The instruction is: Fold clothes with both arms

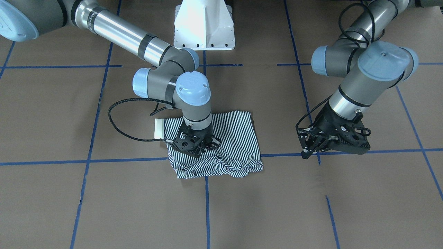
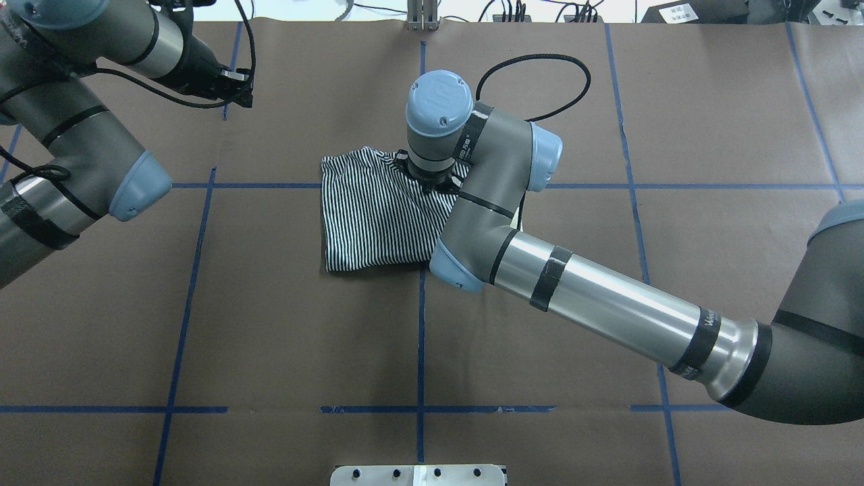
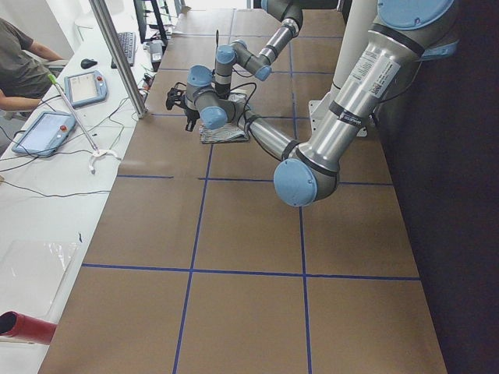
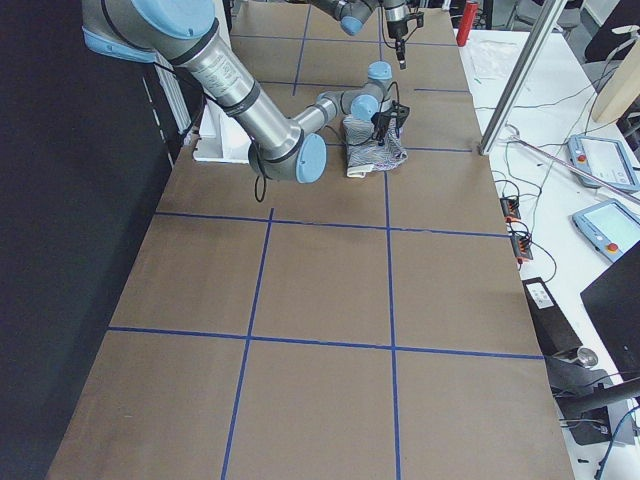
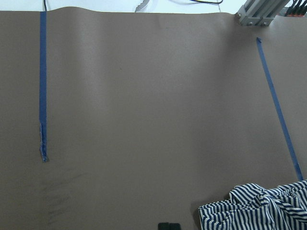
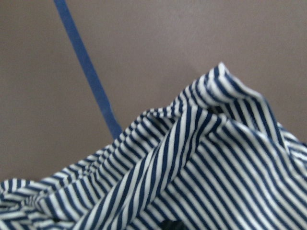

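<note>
The right gripper (image 1: 198, 144) apparently pinches the shirt (image 1: 238, 138); the left wrist view, unlike overhead, shows the left gripper (image 5: 169, 226) pressed together.

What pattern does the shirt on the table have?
Thin navy-and-white stripes; the shirt shows best in the right wrist view.

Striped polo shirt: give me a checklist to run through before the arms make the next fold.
1. Is the polo shirt flat: not ok, its edge farthest from the robot is bunched.
2. Is the right claw on fabric: ok, down on the crumpled part.
3. Is it clamped on cloth: cannot tell.
4. Is the left claw on the shirt: not ok, shut, empty, off beside it over the table.
5. Is the collar located: ok, sticking out on the robot's right.
</note>
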